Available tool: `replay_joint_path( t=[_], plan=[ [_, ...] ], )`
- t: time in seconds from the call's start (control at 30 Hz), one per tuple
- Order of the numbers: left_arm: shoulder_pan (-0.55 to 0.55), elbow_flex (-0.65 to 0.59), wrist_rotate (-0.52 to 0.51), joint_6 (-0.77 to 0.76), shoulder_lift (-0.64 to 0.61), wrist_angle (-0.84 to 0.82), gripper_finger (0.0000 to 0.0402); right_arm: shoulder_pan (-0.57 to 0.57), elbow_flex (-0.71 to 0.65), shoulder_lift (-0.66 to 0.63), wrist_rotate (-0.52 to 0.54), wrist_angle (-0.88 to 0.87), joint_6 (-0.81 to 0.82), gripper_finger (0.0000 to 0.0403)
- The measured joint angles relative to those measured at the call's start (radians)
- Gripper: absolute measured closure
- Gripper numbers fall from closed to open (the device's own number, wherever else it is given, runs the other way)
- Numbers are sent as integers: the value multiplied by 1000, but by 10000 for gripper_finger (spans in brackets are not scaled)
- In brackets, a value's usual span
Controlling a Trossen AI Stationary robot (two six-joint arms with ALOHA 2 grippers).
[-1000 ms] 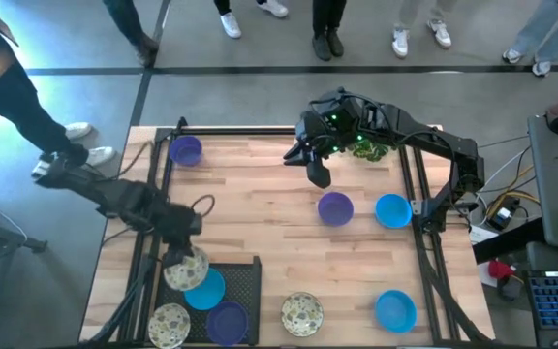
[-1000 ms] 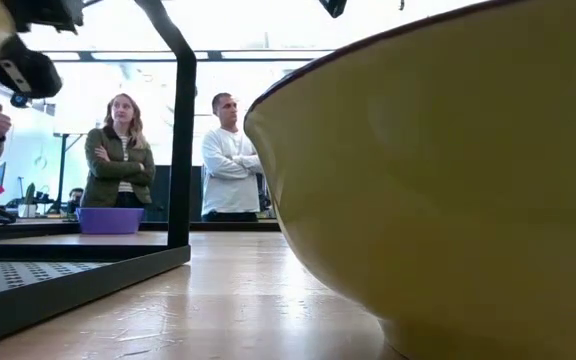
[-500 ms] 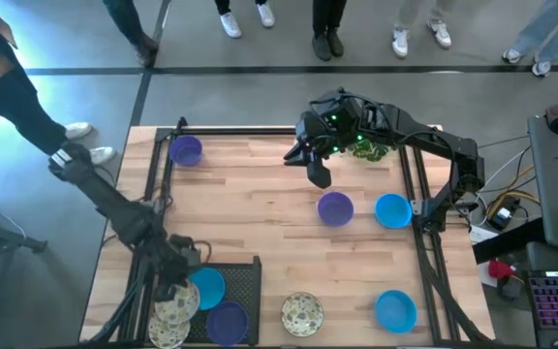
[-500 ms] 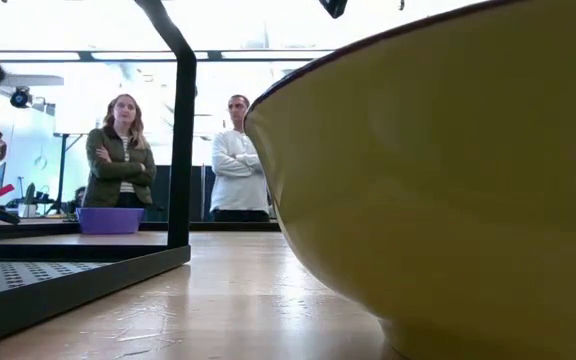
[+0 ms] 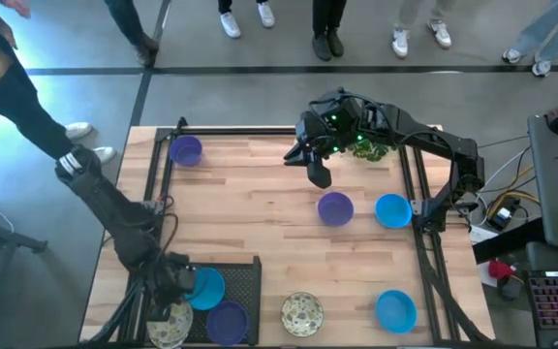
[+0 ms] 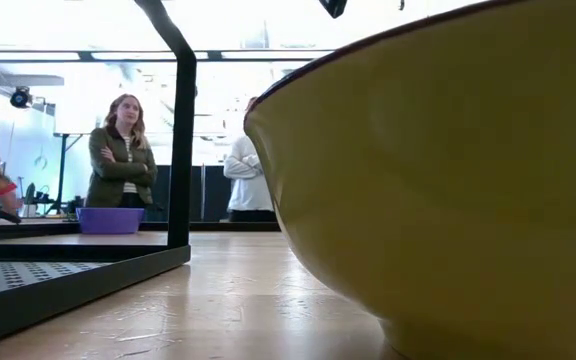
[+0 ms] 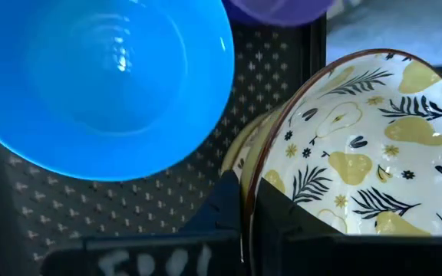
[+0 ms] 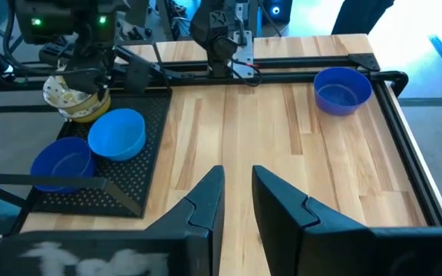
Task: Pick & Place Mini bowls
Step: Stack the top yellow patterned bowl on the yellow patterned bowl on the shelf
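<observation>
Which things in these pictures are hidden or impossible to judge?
- High view: the left end effector covers the patterned bowl below it; contact unclear.
- Left wrist view: the held patterned bowl hides most of the bowl beneath; whether they touch is unclear.
- Low view: a yellow bowl wall blocks most of the table.
- Right wrist view: the blue bowl overlaps the darker one; contact unclear.

overhead camera looks straight down; low camera sits against a cream bowl point(image 6: 448, 190).

Grey floor point(image 5: 260, 87) surrounds the pale wooden surface point(image 5: 260, 213). Bright, apparently windowed far wall point(image 6: 88, 100). Several people point(image 6: 118, 150) stand on the far side.
</observation>
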Motion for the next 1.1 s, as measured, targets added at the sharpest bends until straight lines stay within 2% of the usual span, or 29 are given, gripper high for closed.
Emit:
replay_joint_path(
  t=[0.43, 1.1],
  plan=[
    [-30, 2, -12, 3, 94, 76, 397, 0, 0, 0, 0, 0, 9, 342],
    [-48, 1, -29, 22, 133, 77, 393, 0, 0, 0, 0, 1, 10, 344]
  ],
)
